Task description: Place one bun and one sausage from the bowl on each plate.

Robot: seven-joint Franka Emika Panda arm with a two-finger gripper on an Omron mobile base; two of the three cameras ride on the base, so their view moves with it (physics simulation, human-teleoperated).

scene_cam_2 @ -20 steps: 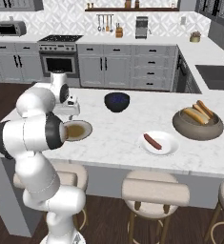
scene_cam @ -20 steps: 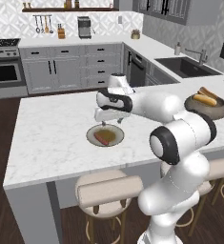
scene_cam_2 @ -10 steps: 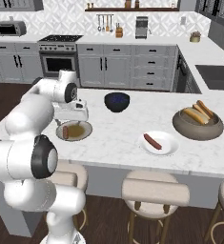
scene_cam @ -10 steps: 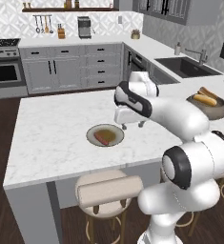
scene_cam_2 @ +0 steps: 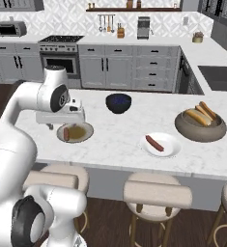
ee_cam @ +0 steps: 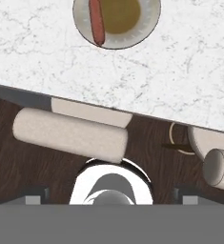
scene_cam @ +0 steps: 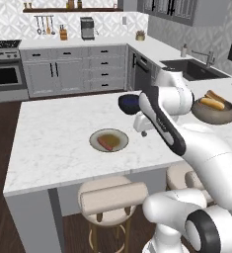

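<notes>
The grey-rimmed plate [scene_cam_2: 86, 136] [scene_cam: 118, 134] [ee_cam: 149, 21] lies on the island with one sausage [scene_cam_2: 65, 133] [scene_cam: 105, 144] [ee_cam: 96, 24] on it. A second sausage [scene_cam_2: 154, 143] rests on the white plate [scene_cam_2: 169, 149] further right. Two long tan-orange pieces of food [scene_cam_2: 197, 116] lie in the brown bowl [scene_cam_2: 200, 131] [scene_cam: 213, 114] at the right end. My gripper [scene_cam_2: 65, 124] [scene_cam: 143, 129] hangs open and empty high above the island's front edge near the grey-rimmed plate, toward the stool side. In the hand view the fingertips [ee_cam: 36, 197] stand far apart.
A glossy dark blue bowl [scene_cam_2: 118, 102] [scene_cam: 129, 103] stands behind the plates, mid-island. Padded stools [ee_cam: 70, 133] [scene_cam_2: 156, 193] line the front edge of the island. My white arm covers the right side of the left base view.
The hand has pulled away from over the grey-rimmed plate toward the island's front edge and turned. The jaws stayed wide, and the sausage stays on the plate.
</notes>
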